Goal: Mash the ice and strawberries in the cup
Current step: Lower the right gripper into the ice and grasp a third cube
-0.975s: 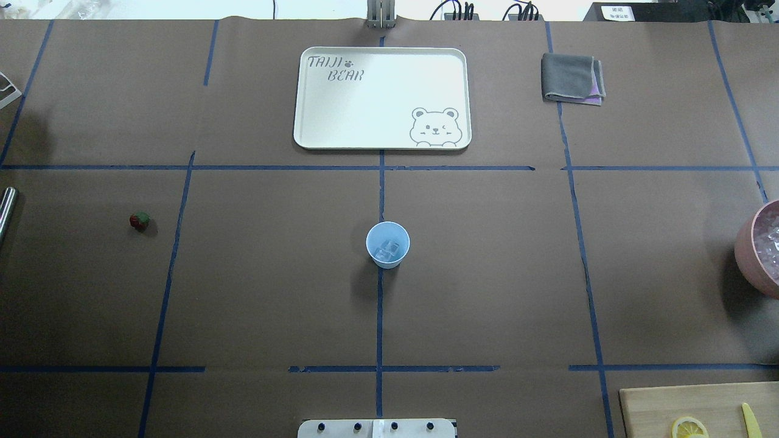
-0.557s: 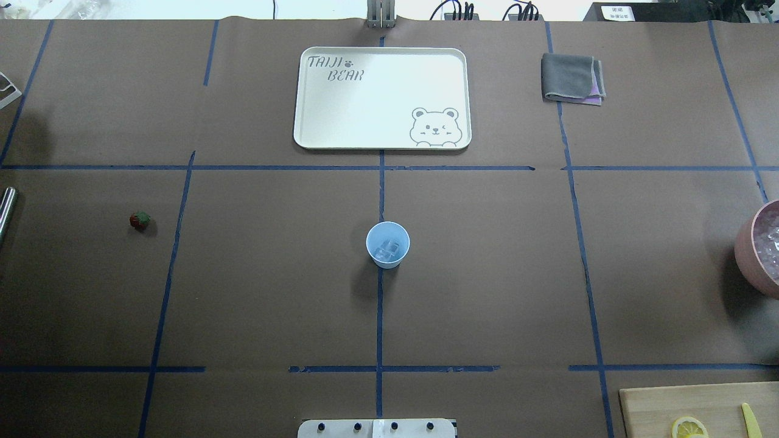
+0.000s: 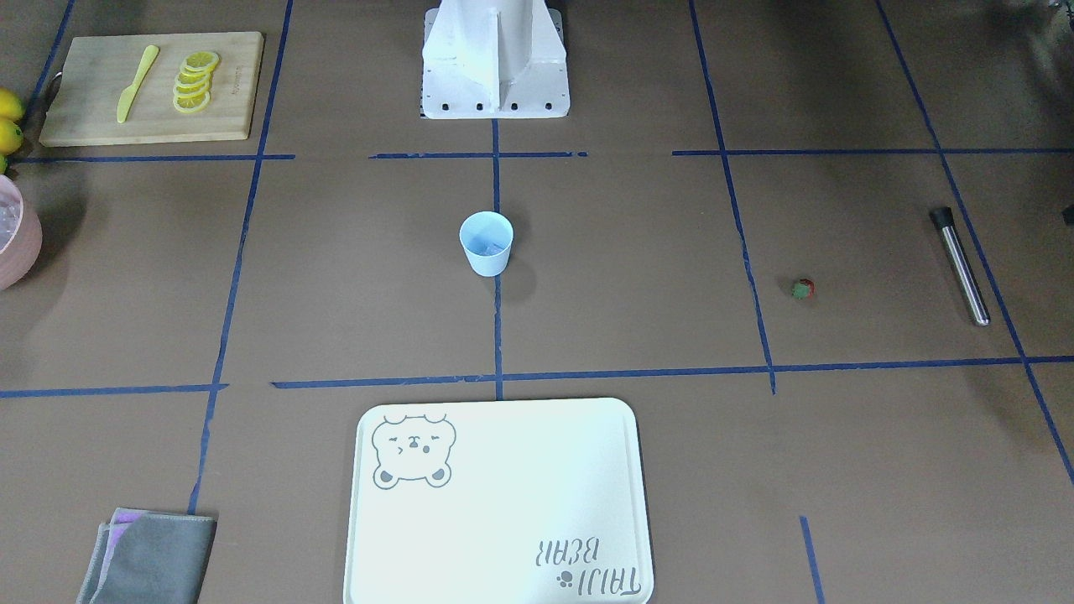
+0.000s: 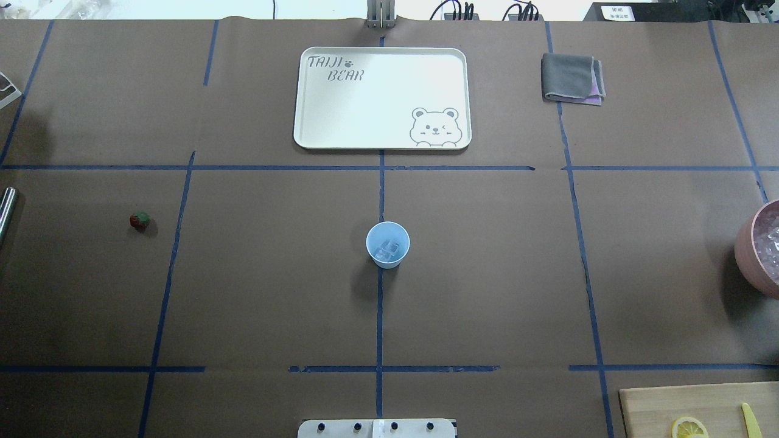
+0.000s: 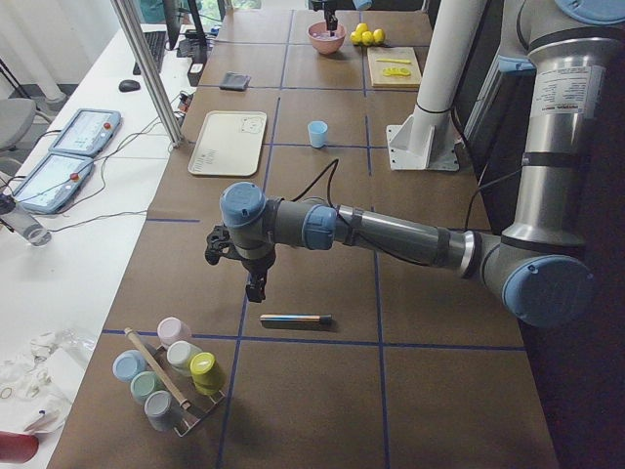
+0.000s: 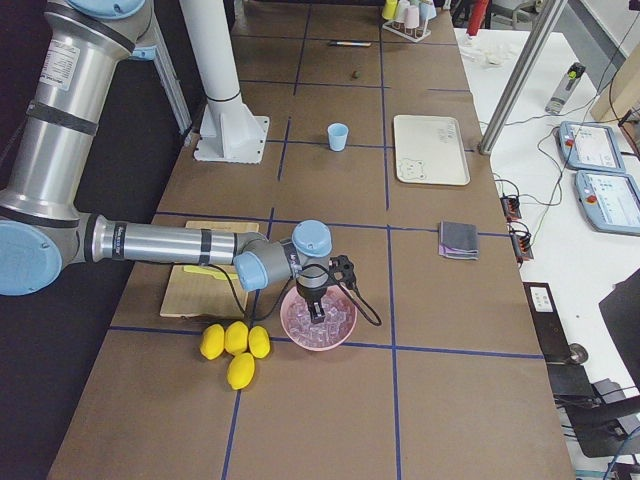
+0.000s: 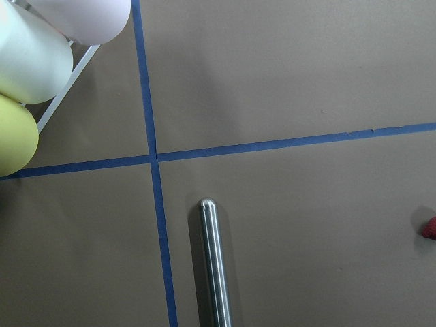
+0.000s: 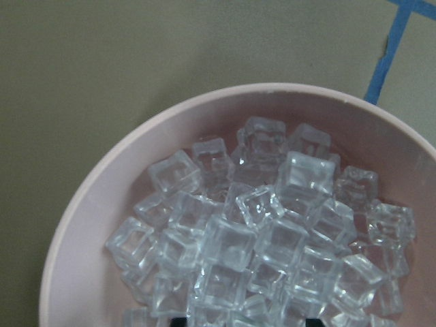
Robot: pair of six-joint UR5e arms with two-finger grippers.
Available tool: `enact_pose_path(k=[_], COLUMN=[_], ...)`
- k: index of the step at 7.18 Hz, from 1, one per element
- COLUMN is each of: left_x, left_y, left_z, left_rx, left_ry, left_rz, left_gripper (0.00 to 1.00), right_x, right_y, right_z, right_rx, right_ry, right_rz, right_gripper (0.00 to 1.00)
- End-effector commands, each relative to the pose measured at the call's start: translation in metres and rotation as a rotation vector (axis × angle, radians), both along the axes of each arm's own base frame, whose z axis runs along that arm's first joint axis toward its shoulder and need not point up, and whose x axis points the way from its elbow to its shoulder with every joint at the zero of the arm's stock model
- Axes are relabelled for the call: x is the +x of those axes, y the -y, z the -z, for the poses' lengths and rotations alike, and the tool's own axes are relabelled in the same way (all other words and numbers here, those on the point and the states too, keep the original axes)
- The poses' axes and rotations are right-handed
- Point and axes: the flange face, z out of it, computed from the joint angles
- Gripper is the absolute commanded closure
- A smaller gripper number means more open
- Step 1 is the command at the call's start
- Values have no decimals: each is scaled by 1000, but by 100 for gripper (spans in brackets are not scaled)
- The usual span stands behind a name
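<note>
The pale blue cup (image 4: 387, 244) stands upright at the table's centre with a few clear ice cubes (image 4: 386, 250) inside. A tiny red strawberry (image 4: 139, 221) lies far to its left, near a steel rod (image 3: 959, 264). My left gripper (image 5: 255, 290) hangs above that rod (image 7: 214, 266); its fingers show only in the side view, so I cannot tell its state. My right gripper (image 6: 318, 312) hovers just over the pink bowl (image 8: 88, 225) full of ice (image 8: 259, 245). Its dark fingertips (image 8: 178, 321) stand apart at the wrist view's bottom edge, holding nothing.
A white bear tray (image 4: 382, 145) lies beyond the cup, with a folded grey cloth (image 4: 572, 78) at the far right. A cutting board (image 4: 669, 404) holds lemon slices and a yellow knife. Whole lemons (image 6: 235, 345) lie beside the bowl. A rack of pastel cups (image 5: 171, 376) stands near the left gripper.
</note>
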Motion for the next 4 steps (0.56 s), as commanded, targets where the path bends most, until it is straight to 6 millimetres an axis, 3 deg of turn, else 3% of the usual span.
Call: enact_pose_path(k=[1,4], left_x=[0,0], left_y=[0,0], left_z=[0,1], left_rx=[0,0], left_ry=[0,0], left_rz=[0,1], left_gripper=[0,0], right_x=[-5,-4], right_y=[-2,-4], right_z=[-3,-5], right_rx=[-6,-11], right_ry=[-2,-4], right_rz=[15,15], right_gripper=[40,40])
